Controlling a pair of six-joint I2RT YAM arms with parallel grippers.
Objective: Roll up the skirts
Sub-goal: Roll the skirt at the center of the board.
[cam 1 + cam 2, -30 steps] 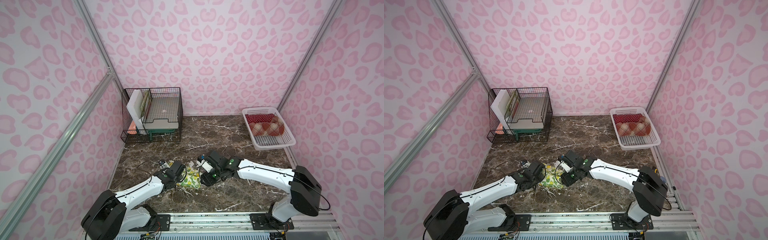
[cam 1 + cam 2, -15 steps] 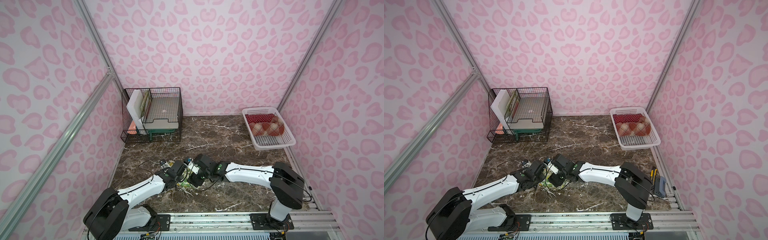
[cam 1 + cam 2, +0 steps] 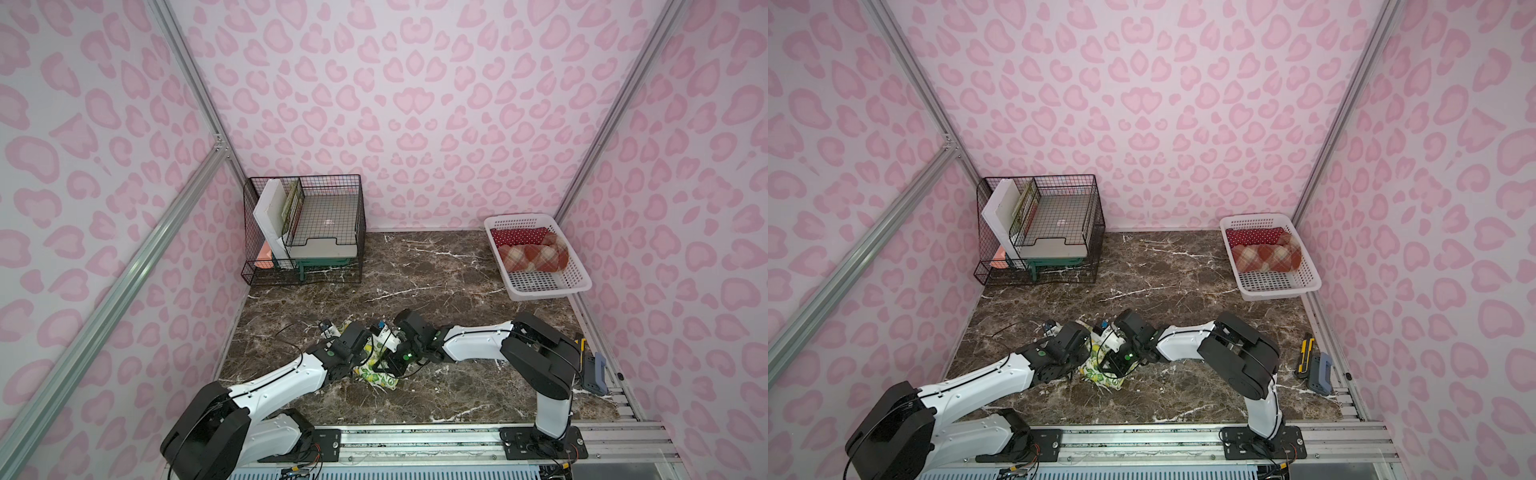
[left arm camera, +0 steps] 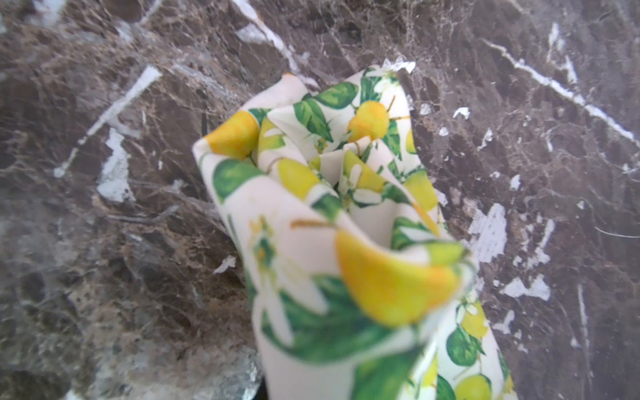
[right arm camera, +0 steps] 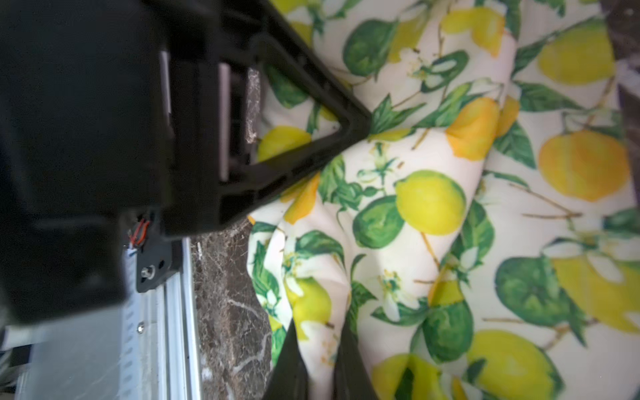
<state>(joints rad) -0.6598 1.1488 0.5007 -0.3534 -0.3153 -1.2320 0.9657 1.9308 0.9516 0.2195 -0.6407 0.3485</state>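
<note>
The lemon skirt (image 3: pixel 377 372), a soft cream cloth garment printed with yellow lemons and green leaves, lies bunched on the dark brown marble counter (image 3: pixel 436 270) near its front edge, between the two arms in both top views (image 3: pixel 1100 372). The right tool (image 3: pixel 384 365) reaches into the cloth from the right. In the right wrist view its two dark fingers (image 5: pixel 287 367) stand close together with a narrow fold of the lemon skirt (image 5: pixel 450 207) pinched between them. The left tool (image 3: pixel 361 347) meets the same cloth from the left. The tip of one black triangular finger (image 5: pixel 349 128) touches the fabric, but the pictures do not show how far this tool is open or whether it has hold of anything. In the left wrist view the lemon skirt (image 4: pixel 346 242) rises in loose folds off the counter toward the camera. Well apart, at the far right of the counter, a white perforated plastic basket (image 3: pixel 540 293) holds the polka-dot skirt (image 3: pixel 517 236), red cloth with small white dots, and the plaid skirt (image 3: pixel 532 257), rust-red and beige. Both are rolled and lie side by side, touching.
</note>
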